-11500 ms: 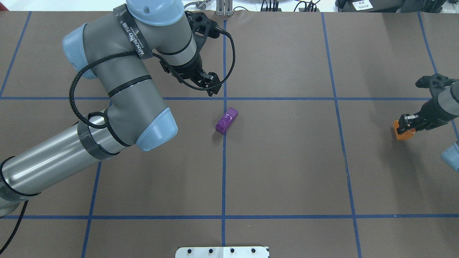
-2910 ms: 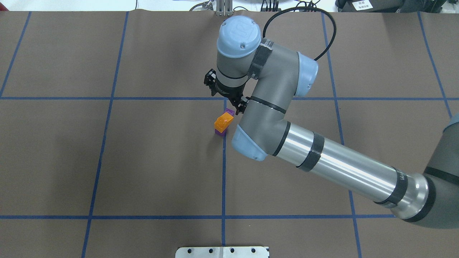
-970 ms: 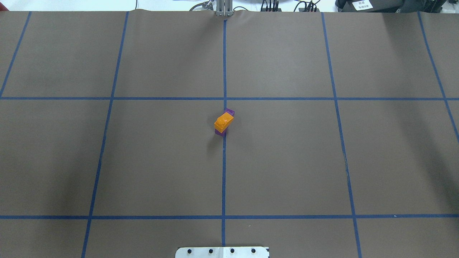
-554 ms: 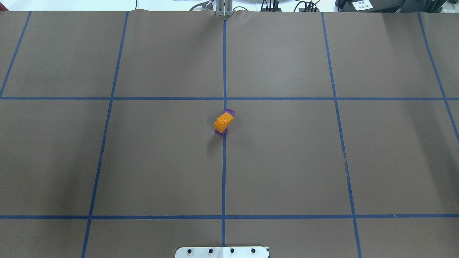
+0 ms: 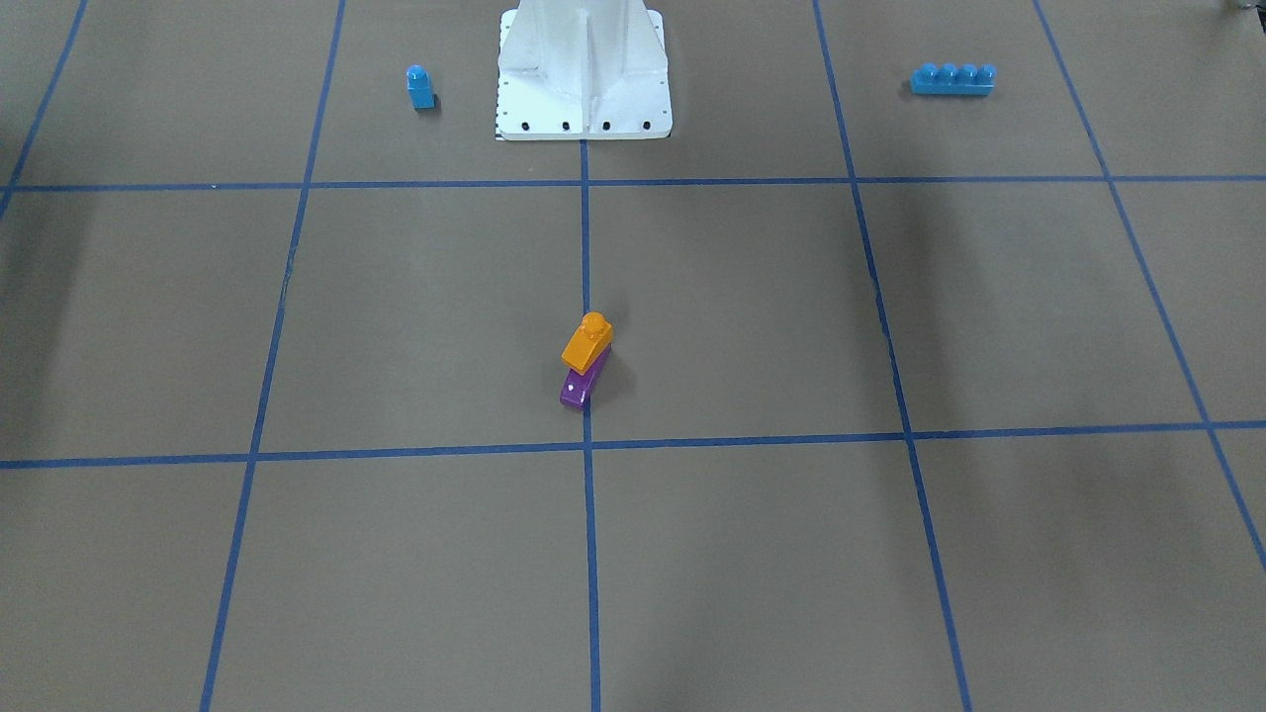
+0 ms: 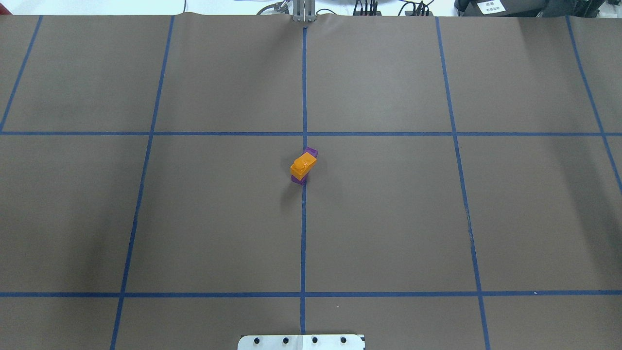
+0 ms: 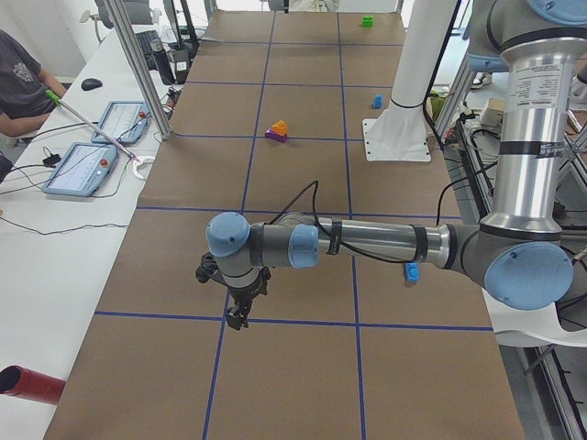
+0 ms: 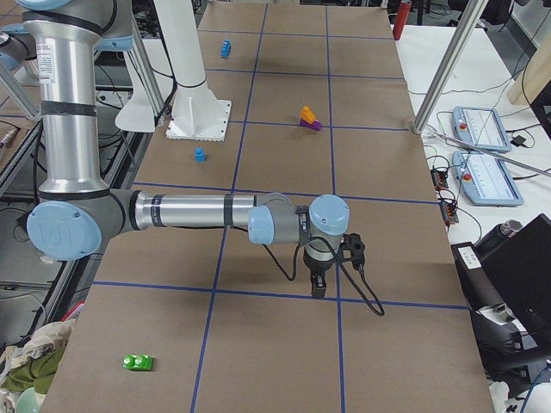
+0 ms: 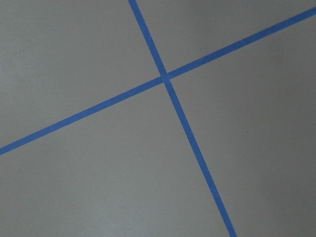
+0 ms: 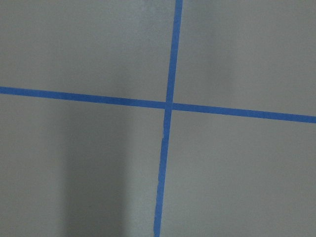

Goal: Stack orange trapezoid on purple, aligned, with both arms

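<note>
Overhead exterior view: orange trapezoid is seen stacked on the purple, mid-table on the centre tape line.

Read left to right in the front-facing view, a small blue brick, the white pedestal and a long blue brick are lined up along the far side, well apart from the stack. The orange piece is set stud-up along the purple one's length, with the purple's low end left poking out. Both are touched by nothing. The left gripper and right gripper are only caught in the side views, each pointed down near a tape crossing, far from the stack; the left one is wide open, and for the right one, clenched or released can't be told, tbh.
</note>
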Available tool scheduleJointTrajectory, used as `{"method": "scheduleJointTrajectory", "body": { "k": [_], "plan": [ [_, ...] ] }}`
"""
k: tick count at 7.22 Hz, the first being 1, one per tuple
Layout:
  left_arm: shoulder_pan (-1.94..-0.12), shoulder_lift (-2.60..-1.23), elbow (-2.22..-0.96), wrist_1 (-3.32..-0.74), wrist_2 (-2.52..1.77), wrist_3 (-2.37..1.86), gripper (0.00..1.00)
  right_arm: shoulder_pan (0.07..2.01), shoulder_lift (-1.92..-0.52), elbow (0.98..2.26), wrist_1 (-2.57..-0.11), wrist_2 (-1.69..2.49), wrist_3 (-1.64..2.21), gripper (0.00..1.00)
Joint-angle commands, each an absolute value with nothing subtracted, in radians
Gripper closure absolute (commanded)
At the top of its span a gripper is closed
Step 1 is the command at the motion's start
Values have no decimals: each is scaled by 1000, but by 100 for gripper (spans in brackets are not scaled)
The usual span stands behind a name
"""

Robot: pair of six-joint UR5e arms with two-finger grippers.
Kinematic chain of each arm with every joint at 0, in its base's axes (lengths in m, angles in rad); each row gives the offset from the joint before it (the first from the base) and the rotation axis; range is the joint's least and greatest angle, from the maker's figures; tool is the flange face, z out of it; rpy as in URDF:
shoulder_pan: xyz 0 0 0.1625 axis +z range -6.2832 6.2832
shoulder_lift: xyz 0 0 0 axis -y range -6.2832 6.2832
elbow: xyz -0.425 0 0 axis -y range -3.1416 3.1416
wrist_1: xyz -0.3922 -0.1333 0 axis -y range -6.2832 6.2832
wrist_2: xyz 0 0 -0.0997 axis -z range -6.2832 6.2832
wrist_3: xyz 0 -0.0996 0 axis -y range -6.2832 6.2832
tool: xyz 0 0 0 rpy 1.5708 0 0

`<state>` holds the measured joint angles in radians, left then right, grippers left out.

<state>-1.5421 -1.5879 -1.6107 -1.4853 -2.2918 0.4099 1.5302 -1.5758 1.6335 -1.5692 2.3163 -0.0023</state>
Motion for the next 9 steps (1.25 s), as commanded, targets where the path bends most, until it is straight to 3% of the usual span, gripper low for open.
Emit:
{"method": "scheduleJointTrajectory", "body": {
  "k": [1,9],
  "plan": [
    [-1543,-1585,-1611,-1486,-2292,410,0,1542,-1585,1706,-1670,2319,-3,0],
    [-1542,-1588,-1609,-1486,-2290,408,0,1542,-1583,1678,-1666,2315,-5,0]
  ]
}}
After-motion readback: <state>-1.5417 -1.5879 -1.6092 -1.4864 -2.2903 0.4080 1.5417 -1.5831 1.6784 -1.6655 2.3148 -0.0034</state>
